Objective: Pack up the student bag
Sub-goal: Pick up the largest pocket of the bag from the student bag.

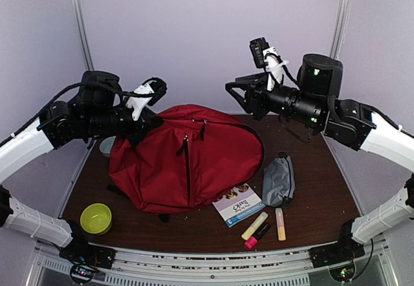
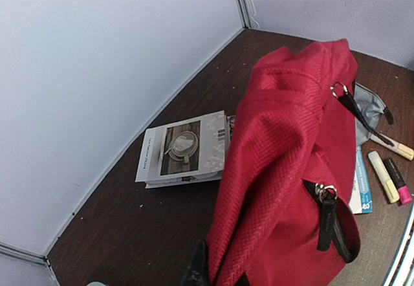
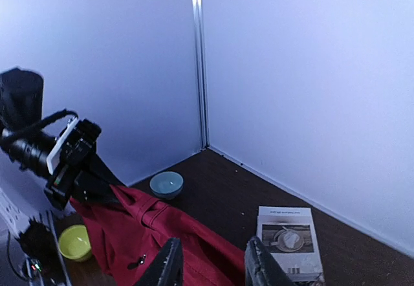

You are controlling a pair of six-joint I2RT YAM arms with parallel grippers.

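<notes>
The student bag point(image 1: 187, 160) is a large red backpack lying in the middle of the table, black zip pulls on its front. My left gripper point(image 1: 150, 121) is shut on the bag's upper left edge and holds that fabric raised. In the left wrist view, red cloth point(image 2: 278, 169) fills the gap between the dark fingertips point(image 2: 197, 266). My right gripper point(image 1: 234, 95) hovers above the bag's back right corner. Its fingers point(image 3: 169, 266) stand apart, open, with nothing between them and the red bag point(image 3: 194, 247) below.
A grey-covered booklet point(image 3: 288, 241) lies behind the bag near the back wall. A blue bowl point(image 3: 167, 184) sits at the back left, a green bowl point(image 1: 96, 219) at the front left. A grey pouch point(image 1: 279, 180), a blue booklet point(image 1: 238, 204) and three highlighters point(image 1: 254, 225) lie to the bag's right.
</notes>
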